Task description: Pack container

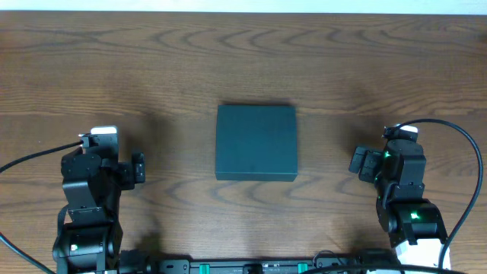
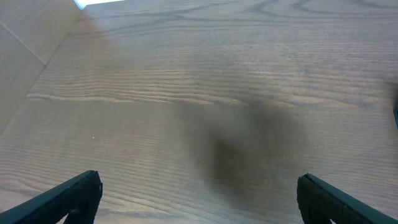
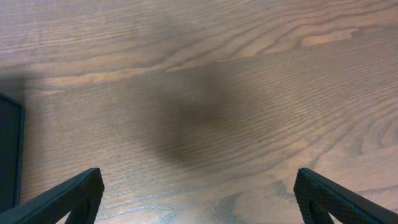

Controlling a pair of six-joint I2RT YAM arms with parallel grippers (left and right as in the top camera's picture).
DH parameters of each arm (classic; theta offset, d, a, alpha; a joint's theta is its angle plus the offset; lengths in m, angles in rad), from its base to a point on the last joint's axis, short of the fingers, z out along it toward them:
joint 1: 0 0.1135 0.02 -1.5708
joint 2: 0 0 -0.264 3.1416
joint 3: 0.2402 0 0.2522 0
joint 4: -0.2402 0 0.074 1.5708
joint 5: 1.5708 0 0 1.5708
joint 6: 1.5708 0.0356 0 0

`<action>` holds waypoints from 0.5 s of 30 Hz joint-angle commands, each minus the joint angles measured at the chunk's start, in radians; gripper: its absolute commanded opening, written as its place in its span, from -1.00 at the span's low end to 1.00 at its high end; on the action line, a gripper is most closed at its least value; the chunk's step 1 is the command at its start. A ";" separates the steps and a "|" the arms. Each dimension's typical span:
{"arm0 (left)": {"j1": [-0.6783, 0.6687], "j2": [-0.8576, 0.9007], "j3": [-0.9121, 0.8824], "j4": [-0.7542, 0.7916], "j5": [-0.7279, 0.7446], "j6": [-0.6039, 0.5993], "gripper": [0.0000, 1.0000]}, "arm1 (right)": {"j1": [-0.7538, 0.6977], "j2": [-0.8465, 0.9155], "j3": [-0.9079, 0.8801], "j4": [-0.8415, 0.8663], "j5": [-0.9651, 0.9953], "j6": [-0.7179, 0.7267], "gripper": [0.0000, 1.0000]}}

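Observation:
The container (image 1: 256, 142) is a dark teal-black square box with its lid shut, lying flat in the middle of the table. Its edge shows at the far left of the right wrist view (image 3: 9, 152). My left gripper (image 2: 199, 196) is open and empty over bare wood to the left of the container. It also shows in the overhead view (image 1: 138, 169). My right gripper (image 3: 198, 194) is open and empty over bare wood to the right of the container, and it shows in the overhead view (image 1: 361, 163) too. Neither gripper touches the container.
The wooden table (image 1: 152, 68) spreads around the container. A light wall panel (image 2: 25, 56) stands at the left in the left wrist view. Black cables (image 1: 456, 144) run from both arms. A rail (image 1: 251, 266) lies along the front edge.

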 commanded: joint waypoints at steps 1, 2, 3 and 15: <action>-0.003 0.004 -0.002 0.001 -0.012 -0.013 0.97 | 0.011 -0.001 0.003 -0.001 0.021 -0.011 0.99; -0.003 0.004 -0.002 0.001 -0.012 -0.013 0.97 | 0.011 -0.002 0.003 -0.002 0.021 -0.012 0.99; -0.003 0.004 -0.002 0.001 -0.012 -0.013 0.97 | 0.008 -0.006 0.003 -0.012 0.040 -0.026 0.99; -0.003 0.004 -0.002 0.001 -0.012 -0.013 0.97 | 0.040 -0.566 -0.212 0.043 -0.257 -0.015 0.98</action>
